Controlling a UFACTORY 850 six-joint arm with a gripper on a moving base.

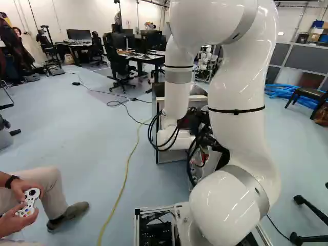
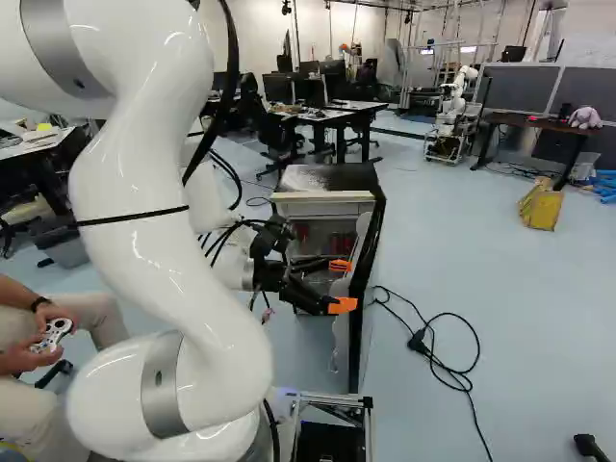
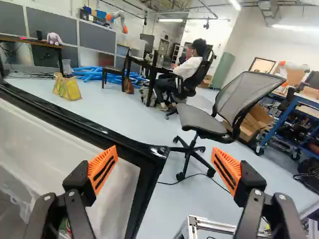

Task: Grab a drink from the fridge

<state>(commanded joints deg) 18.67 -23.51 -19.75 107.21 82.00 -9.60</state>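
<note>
a fridge (image 2: 329, 179) stands with its door open on a pale blue floor (image 2: 510, 298), a yellow cable (image 1: 125, 177) snaking across the open stretch nearby. a black cable (image 2: 469, 383) lies looped near the door, a yellow bag (image 2: 543, 208) and blue tubes (image 1: 287, 92) farther off.

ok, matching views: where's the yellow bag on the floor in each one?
Left base view: not visible.
Right base view: yellow bag toward the right, on the floor near the dark-topped desk.
Wrist view: on the floor beyond the fridge door's black edge.
Shared landmark: heaped blue tubes, near the bag in the wrist view, at the right of both base views.
</note>
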